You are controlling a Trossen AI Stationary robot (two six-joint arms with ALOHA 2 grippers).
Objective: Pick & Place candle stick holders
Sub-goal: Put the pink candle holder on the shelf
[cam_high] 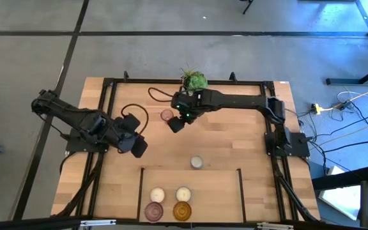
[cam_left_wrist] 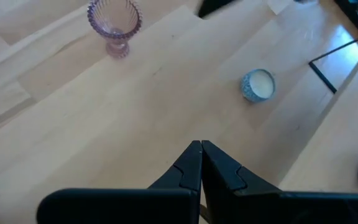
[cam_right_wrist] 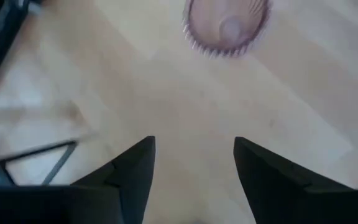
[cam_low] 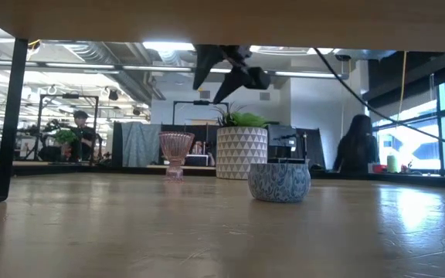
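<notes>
A purplish-pink glass holder (cam_high: 166, 115) stands upright on its foot on the table; it also shows in the low view (cam_low: 176, 153), the left wrist view (cam_left_wrist: 114, 25) and the right wrist view (cam_right_wrist: 227, 26). My right gripper (cam_high: 176, 124) hangs open above the table, close beside it, touching nothing. A blue-grey speckled holder with a white candle (cam_high: 197, 162) stands at mid-table (cam_low: 279, 181). Two holders with white candles (cam_high: 157, 194) (cam_high: 183, 193), a purplish-pink one (cam_high: 154, 210) and an amber one (cam_high: 182, 210) stand near the front edge. My left gripper (cam_high: 139, 148) is shut and empty at the left.
A green plant in a white patterned pot (cam_high: 194, 81) stands at the far edge, behind my right arm. A black frame (cam_high: 107, 96) runs round the table, and a raised wooden shelf on black legs stands at the front. People sit in the room beyond the table.
</notes>
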